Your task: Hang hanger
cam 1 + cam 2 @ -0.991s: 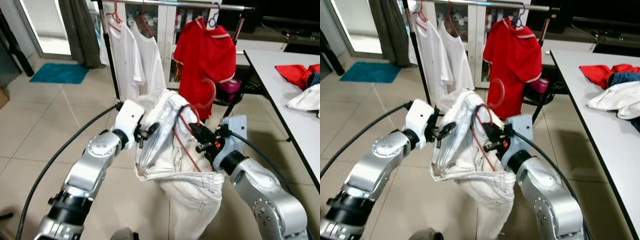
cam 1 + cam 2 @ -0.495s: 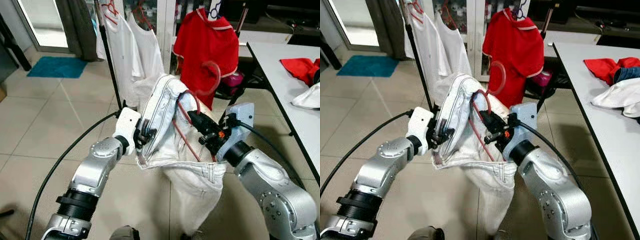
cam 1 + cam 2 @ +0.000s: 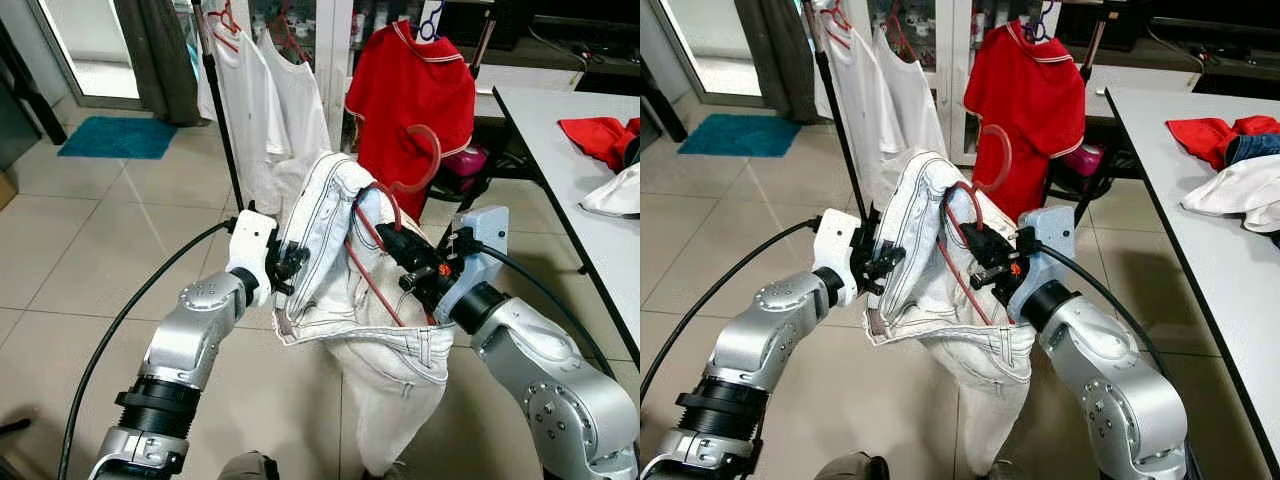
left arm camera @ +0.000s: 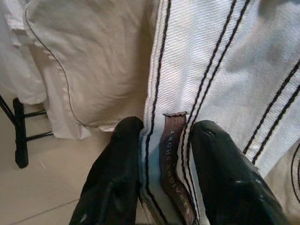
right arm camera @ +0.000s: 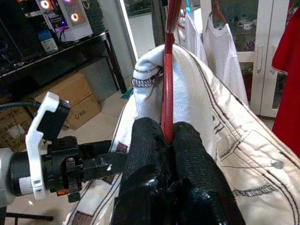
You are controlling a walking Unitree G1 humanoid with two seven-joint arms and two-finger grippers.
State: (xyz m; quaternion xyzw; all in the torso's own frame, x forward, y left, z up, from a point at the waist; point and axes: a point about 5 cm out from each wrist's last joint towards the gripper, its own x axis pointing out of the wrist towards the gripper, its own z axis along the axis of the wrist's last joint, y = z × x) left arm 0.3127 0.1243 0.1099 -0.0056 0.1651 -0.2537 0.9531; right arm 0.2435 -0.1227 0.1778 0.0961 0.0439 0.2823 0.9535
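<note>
Right gripper [image 3: 392, 240] clamps red hanger [image 3: 378, 215]; left gripper [image 3: 292, 262] is open at white jeans [image 3: 335, 290] waistband. Garment looks floppy and heavy; keep your hold on the stiff hanger below rack [image 3: 222, 110].

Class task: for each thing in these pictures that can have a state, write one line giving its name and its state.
Red hanger: off the rack, threaded through the white trousers.
White trousers: draped on the hanger, legs hanging down.
Left gripper: open at the trousers' waistband.
Right gripper: shut on the hanger.
Red shirt: hung on the clothes rack.
White shirts: hung.
</note>
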